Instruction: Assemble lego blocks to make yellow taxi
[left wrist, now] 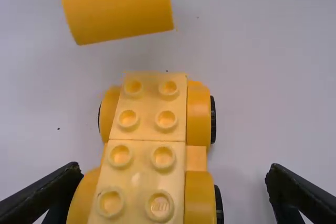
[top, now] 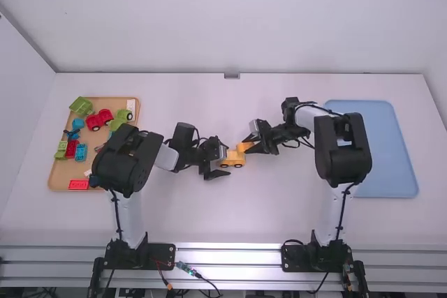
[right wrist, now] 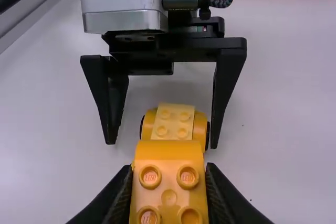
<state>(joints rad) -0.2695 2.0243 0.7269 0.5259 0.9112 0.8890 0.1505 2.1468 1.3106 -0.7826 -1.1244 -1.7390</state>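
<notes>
Right tool (right wrist: 168, 176) clamped on curved yellow block (left wrist: 116, 6) — apparently raised, just off the far end of the wheeled yellow base (left wrist: 149, 140) from the left arm. Base sits on the surface (top: 209, 221) between the spread fingers of the left tool (left wrist: 173, 170), long axis pointed roughly toward the right arm. Block to be carried leftward over the studs — block underside hidden, base's near end cut off, left-finger contact can't be told.

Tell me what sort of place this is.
Probably a robotics lab or test station: a left arm and a right arm stand by metal rails at a white table, with toy blocks in a tray.
</notes>
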